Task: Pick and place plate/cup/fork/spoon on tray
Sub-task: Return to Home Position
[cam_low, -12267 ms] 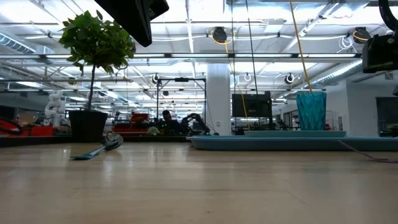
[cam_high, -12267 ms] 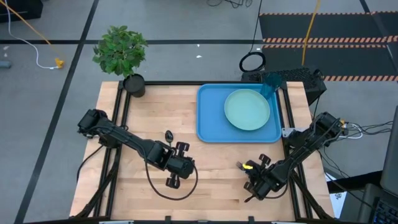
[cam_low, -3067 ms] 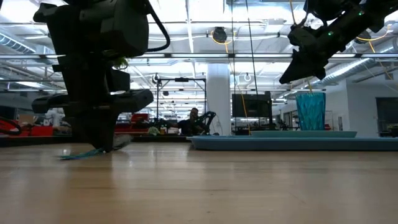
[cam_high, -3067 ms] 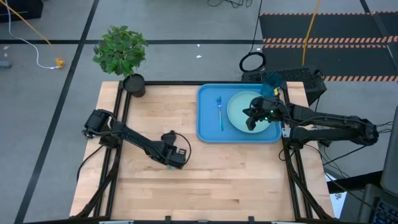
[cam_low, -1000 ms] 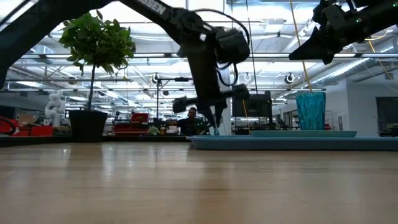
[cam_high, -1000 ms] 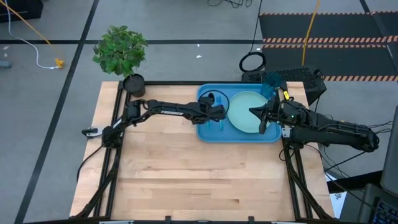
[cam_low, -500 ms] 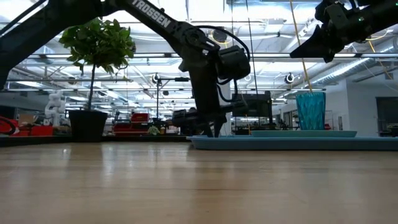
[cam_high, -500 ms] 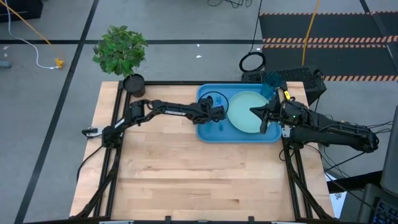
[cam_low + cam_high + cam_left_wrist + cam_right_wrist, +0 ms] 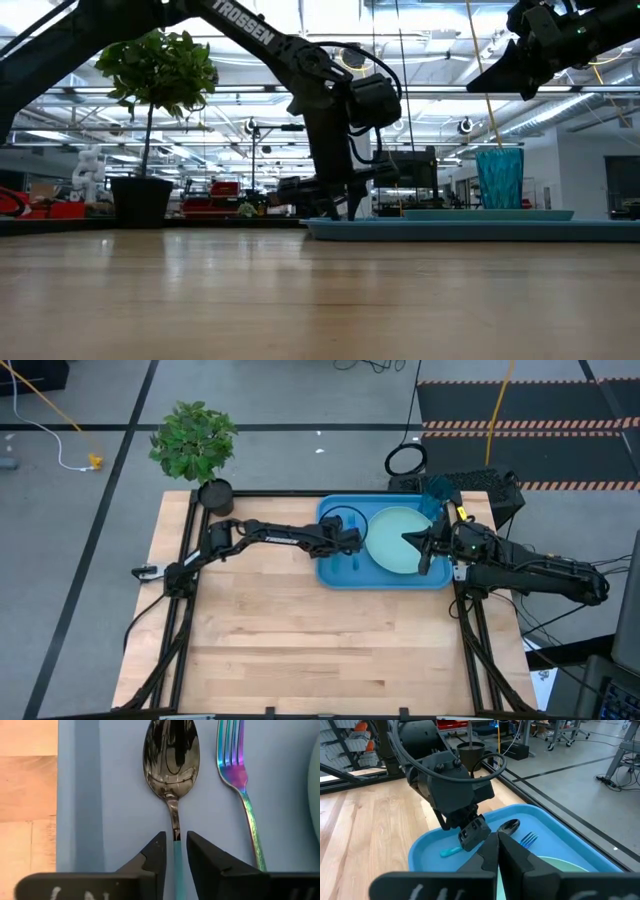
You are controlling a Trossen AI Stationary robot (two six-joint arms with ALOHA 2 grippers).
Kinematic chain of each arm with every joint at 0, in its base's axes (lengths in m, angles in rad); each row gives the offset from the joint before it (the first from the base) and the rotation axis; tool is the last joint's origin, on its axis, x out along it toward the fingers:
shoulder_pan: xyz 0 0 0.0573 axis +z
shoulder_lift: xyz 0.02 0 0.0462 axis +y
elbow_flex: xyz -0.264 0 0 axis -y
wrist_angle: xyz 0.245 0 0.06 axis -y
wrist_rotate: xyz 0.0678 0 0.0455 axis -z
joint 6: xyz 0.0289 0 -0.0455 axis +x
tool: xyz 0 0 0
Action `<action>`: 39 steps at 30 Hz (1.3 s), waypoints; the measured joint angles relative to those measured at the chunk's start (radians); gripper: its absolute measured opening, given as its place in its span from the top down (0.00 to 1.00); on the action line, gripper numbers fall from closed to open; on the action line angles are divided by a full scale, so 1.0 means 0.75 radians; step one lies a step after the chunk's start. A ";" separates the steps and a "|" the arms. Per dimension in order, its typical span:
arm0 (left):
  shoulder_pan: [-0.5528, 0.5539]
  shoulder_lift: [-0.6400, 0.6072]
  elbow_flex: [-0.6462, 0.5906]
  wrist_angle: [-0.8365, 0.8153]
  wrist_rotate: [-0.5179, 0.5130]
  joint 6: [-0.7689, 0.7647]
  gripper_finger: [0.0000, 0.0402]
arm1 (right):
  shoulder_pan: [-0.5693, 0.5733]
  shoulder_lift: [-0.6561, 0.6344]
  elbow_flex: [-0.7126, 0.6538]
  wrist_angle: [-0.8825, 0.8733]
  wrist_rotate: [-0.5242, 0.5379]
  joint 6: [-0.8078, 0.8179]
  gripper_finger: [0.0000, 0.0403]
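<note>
**Tray, tableware and both hands**

- Tray (image 9: 335, 570): blue, on the far right part of the bench (image 9: 300, 640).
- Plate (image 9: 392, 540): pale green, flat in the tray's right half.
- Cup (image 9: 500, 178): teal, upright at the tray's far right corner.
- Fork (image 9: 235, 767): flat in the tray, just left of the plate.
- Spoon (image 9: 171, 760): dark bowl, teal handle. It lies flat in the tray, just left of the fork and parallel to it, bowl and tines pointing the same way.
- My left hand (image 9: 175, 837): low over the tray's left side. Its fingers are slightly parted astride the spoon's handle, with a sliver of tray showing on each side, and they grip nothing.
- My right hand (image 9: 498, 835): raised above the plate's right edge, fingers pressed together, empty.
</note>
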 joint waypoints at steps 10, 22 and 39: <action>-0.020 -0.258 0.000 0.002 0.003 0.461 0.82 | 0.001 0.000 0.001 -0.030 -0.122 -0.030 1.00; -0.415 -0.424 0.000 -0.041 -0.198 1.322 0.92 | 0.004 -0.010 -0.061 0.070 -0.375 -0.019 1.00; -0.435 -0.599 -0.392 0.278 -0.109 1.585 0.99 | 0.149 -0.018 -0.522 0.712 -0.522 -0.031 1.00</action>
